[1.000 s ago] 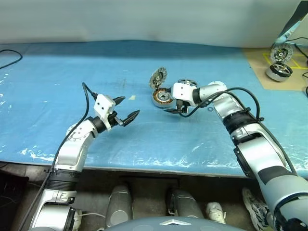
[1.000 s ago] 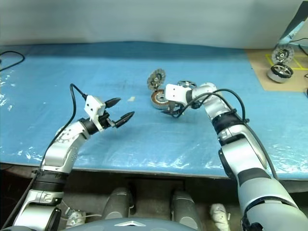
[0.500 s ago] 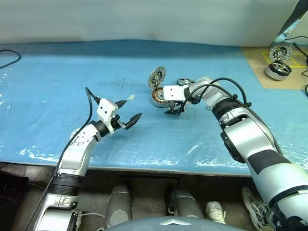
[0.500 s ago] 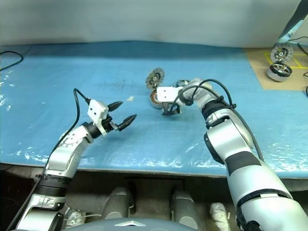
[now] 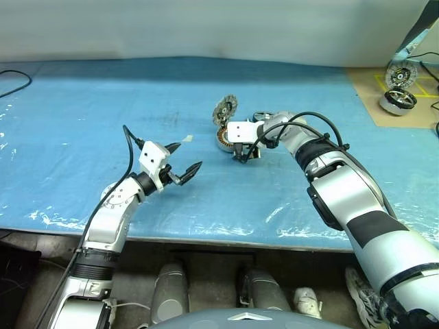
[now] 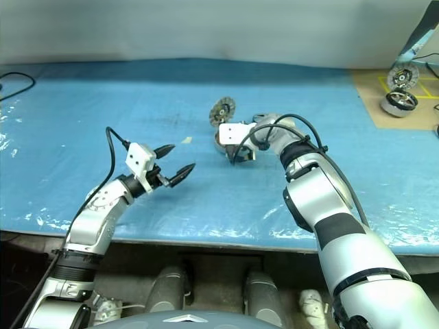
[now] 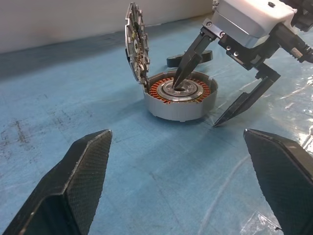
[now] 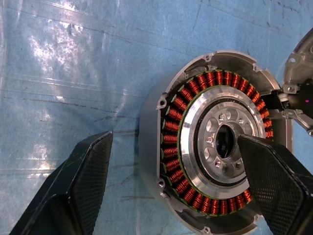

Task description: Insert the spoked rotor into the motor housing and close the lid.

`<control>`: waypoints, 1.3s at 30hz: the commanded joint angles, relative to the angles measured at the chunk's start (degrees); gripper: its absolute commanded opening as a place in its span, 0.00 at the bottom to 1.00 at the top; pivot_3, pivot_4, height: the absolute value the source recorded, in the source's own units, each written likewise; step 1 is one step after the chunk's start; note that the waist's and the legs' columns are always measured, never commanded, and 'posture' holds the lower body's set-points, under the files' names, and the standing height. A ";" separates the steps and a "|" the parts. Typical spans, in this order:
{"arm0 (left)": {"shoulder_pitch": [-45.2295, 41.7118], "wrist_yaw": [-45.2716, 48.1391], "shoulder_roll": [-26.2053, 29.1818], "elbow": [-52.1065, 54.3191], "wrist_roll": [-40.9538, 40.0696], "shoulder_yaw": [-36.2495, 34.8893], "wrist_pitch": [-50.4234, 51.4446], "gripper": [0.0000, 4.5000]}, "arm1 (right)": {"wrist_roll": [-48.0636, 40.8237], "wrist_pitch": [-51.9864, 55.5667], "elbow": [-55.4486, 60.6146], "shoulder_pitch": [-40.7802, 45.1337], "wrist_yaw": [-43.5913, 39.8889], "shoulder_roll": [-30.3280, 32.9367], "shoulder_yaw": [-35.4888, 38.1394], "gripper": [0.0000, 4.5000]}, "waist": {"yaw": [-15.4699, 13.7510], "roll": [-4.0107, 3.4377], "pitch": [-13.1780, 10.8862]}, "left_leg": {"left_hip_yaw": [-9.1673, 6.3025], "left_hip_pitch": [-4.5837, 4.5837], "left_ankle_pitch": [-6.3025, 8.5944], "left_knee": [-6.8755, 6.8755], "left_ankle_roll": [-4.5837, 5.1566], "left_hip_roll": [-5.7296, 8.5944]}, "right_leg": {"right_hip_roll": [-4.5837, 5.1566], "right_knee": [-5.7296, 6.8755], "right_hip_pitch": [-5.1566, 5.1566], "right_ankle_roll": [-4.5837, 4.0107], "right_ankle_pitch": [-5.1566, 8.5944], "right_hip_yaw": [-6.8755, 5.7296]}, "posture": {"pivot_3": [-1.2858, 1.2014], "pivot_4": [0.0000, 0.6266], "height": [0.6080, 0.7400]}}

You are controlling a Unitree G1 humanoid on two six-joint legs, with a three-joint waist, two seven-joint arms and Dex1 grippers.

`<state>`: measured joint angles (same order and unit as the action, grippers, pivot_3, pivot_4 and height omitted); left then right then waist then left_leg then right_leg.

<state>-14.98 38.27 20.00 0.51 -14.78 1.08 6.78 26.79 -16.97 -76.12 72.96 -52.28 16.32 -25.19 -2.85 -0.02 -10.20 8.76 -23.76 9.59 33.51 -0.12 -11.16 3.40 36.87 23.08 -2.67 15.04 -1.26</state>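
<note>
The motor housing [image 7: 180, 95] is a silver-grey shell with orange windings, lying on the blue sheet mid-table. Its lid [image 7: 134, 46] stands upright, hinged at the rim on the housing's far-left side. The black spoked rotor [image 7: 188, 58] lies flat just behind the housing, partly hidden by my right arm. My right gripper [image 7: 196, 104] is open and tipped down over the housing. One fingertip [image 7: 178, 82] is over the pale centre and the other is outside the near wall. My left gripper [image 5: 186, 157] hangs open and empty, well to the left of the housing.
Another silver motor, its lid standing open, sits on a brown board at the far right. A small pale scrap [image 5: 186, 138] lies near my left gripper. A black cable [image 5: 14, 86] curls at the far left. The table's front edge [image 5: 206, 240] runs close to me.
My right gripper has shifted left and tipped further down, so its jaws now straddle the housing's near wall. The left gripper has kept still and open.
</note>
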 commanded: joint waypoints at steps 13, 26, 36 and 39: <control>-1.69 -0.11 -0.55 0.38 1.00 0.71 -1.45 1.00 | 2.10 -0.27 0.00 -3.22 -1.34 0.43 -0.76 0.53 | -0.06 -0.03 0.02 | 0.00 0.07 0.00 0.11 0.00 -0.07 | -0.01 0.02 -0.11 0.00 0.00 0.00 | 0.52 0.24 1.00; 1.07 -1.59 -1.96 3.26 2.03 1.96 -1.54 1.00 | -5.74 9.31 3.61 -1.88 -7.22 -0.34 6.79 0.42 | 0.02 -0.05 0.03 | 0.16 0.52 0.14 0.09 -0.22 -0.24 | -0.01 -0.10 -0.57 -0.01 0.01 0.08 | 0.52 0.24 1.00; 0.55 -0.37 -2.02 1.93 1.87 2.66 -1.49 1.00 | -10.29 28.70 49.53 -22.62 -27.93 11.46 4.12 0.42 | -1.42 0.00 0.05 | 0.18 0.19 0.01 -0.04 0.01 -0.26 | -0.06 -0.14 -0.26 0.03 -0.01 -0.02 | 0.52 0.24 1.00; -0.78 0.37 -2.23 0.75 2.10 3.36 -1.69 1.00 | -11.10 35.49 59.84 -27.17 -30.24 13.35 2.82 0.42 | -1.43 0.00 0.05 | 0.18 0.36 0.01 -0.16 -0.01 -0.26 | -0.07 -0.16 -0.34 0.02 0.00 0.01 | 0.52 0.24 1.00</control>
<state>-14.42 38.16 17.95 0.64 -12.42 4.22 6.22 16.82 14.46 -20.11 47.91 -79.04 29.38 -19.95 -4.28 -0.02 -10.16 8.94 -23.28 9.61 33.30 -0.15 -11.42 3.33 36.71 22.64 -2.65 15.05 -1.23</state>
